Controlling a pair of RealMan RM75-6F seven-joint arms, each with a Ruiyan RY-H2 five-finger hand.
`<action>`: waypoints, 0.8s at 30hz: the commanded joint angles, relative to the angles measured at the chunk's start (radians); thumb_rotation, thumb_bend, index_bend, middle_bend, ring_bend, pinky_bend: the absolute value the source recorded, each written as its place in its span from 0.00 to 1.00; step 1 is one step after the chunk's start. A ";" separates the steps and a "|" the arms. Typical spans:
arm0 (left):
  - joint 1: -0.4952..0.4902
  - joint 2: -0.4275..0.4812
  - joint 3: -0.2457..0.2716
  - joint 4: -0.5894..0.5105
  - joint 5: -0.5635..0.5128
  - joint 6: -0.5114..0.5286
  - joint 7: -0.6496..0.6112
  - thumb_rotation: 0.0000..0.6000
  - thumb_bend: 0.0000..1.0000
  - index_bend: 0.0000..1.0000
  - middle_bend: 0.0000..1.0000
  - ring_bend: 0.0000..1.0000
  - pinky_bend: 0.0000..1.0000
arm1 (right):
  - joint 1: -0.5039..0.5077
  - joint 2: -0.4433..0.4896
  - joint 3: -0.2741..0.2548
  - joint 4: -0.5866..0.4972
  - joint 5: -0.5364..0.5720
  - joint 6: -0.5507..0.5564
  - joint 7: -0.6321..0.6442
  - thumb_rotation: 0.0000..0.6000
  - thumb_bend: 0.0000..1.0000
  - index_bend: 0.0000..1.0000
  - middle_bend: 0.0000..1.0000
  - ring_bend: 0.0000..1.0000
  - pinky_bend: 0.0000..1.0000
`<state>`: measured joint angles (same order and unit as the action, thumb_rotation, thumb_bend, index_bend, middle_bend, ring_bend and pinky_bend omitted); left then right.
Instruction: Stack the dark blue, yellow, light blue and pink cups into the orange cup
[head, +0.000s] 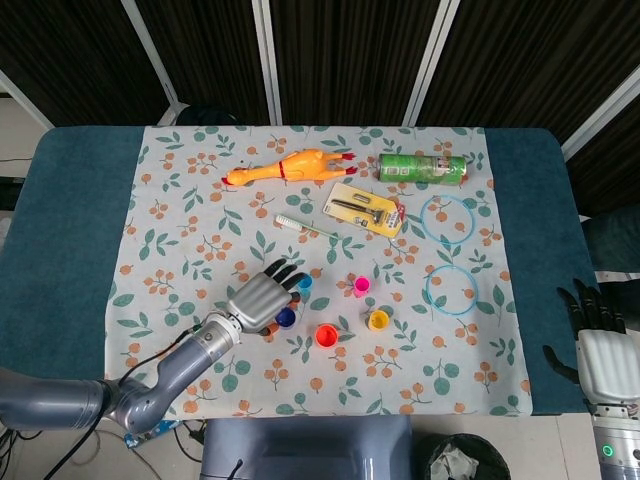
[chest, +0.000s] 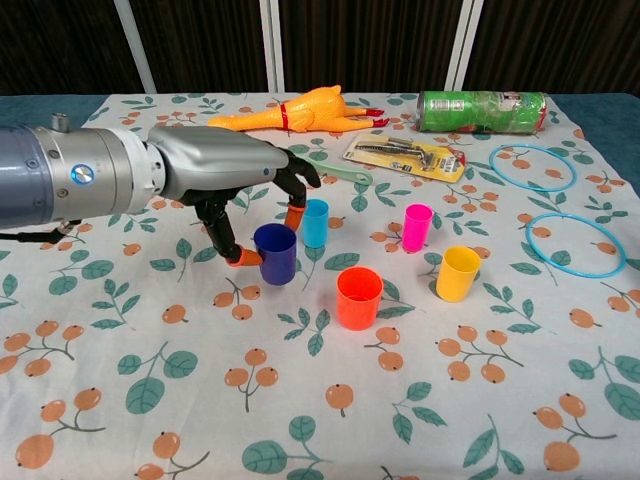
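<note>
My left hand (chest: 235, 175) pinched the dark blue cup (chest: 275, 253), just left of the orange cup (chest: 359, 297). My right hand (head: 598, 338) rested at the bench's near right edge, fingers spread and empty.

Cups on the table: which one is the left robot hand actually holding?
The dark blue cup. The left robot hand pinches it between a thumb and fingers; the light blue, pink, yellow and orange cups stand free of the hand.

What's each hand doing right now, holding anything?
Left hand: pinching the dark blue cup.
Right hand: open, holding nothing, off the table's edge.
</note>
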<state>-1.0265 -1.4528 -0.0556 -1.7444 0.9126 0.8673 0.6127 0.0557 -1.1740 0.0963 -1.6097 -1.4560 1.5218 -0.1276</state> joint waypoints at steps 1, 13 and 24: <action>0.002 0.022 -0.012 -0.041 0.029 0.016 -0.011 1.00 0.31 0.49 0.09 0.00 0.03 | -0.001 -0.001 0.001 -0.001 0.001 0.001 -0.001 1.00 0.32 0.11 0.04 0.05 0.10; -0.012 -0.004 -0.067 -0.097 0.113 0.029 -0.076 1.00 0.31 0.50 0.09 0.00 0.03 | -0.006 0.000 0.006 0.004 0.009 0.011 0.001 1.00 0.32 0.11 0.04 0.05 0.10; -0.049 -0.083 -0.068 -0.037 0.069 0.007 -0.048 1.00 0.30 0.50 0.09 0.00 0.03 | -0.008 0.001 0.007 0.007 0.009 0.012 0.007 1.00 0.32 0.11 0.04 0.05 0.10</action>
<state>-1.0715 -1.5298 -0.1224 -1.7872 0.9849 0.8726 0.5598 0.0479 -1.1726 0.1037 -1.6027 -1.4470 1.5334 -0.1208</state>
